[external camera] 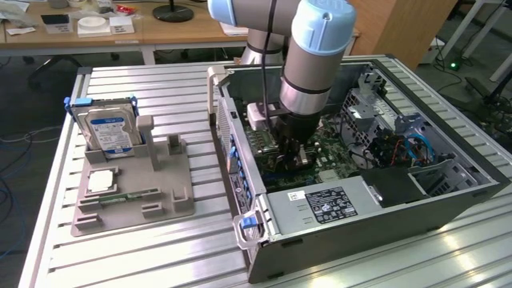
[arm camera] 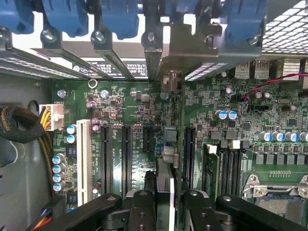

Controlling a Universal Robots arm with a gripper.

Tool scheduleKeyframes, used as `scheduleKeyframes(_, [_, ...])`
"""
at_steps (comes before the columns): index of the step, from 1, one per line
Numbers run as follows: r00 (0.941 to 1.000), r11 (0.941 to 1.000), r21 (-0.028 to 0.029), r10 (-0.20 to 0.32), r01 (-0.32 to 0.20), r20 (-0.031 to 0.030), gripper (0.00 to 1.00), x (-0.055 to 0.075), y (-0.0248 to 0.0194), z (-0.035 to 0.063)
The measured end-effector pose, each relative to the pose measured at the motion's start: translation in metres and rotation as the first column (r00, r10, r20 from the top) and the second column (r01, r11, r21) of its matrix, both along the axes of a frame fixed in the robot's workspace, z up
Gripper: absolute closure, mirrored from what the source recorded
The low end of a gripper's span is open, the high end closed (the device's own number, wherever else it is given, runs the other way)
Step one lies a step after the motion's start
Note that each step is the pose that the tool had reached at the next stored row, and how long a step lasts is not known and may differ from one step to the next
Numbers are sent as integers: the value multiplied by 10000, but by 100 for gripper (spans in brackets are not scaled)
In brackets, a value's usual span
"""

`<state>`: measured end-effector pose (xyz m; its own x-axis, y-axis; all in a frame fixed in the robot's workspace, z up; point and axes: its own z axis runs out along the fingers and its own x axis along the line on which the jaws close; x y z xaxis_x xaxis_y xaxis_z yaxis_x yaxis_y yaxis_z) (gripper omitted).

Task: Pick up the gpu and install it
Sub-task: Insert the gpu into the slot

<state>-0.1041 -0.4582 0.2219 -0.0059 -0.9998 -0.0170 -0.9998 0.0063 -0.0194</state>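
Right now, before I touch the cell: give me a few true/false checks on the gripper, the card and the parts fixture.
1. The gripper grips the thin dark gpu card edge-on over the green motherboard. True.
2. The thick silver hard drive with the blue-white label sits inside the grey metal computer case. False: it stands upright in the grey parts fixture, on the exterior view's left of the case.
3. The grey-and-blue arm reaches down into the case. True.
4. The case is closed by a side panel. False: it is open, with the motherboard exposed.
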Motion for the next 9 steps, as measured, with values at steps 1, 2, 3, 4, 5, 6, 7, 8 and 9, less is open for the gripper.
scheduleKeyframes(1, [10000,10000,-1,3,-3,4,73,-4,0,0])
scheduleKeyframes(2, [10000,10000,-4,4,-4,8,73,-10,-1,0])
scheduleKeyframes(3, [10000,10000,-6,2,-2,13,73,-17,-1,0])
scheduleKeyframes(4, [10000,10000,-7,3,-3,13,73,-20,-1,1])
scheduleKeyframes(5, [10000,10000,-7,6,-6,14,73,-23,-1,1])
scheduleKeyframes(6, [10000,10000,-6,9,-9,14,73,-23,-1,0])
scheduleKeyframes(7, [10000,10000,-5,10,-10,14,73,-24,-1,1])
scheduleKeyframes(8, [10000,10000,-5,11,-11,14,73,-24,-1,1])
scheduleKeyframes(9, [10000,10000,-5,11,-11,13,73,-24,-1,1])
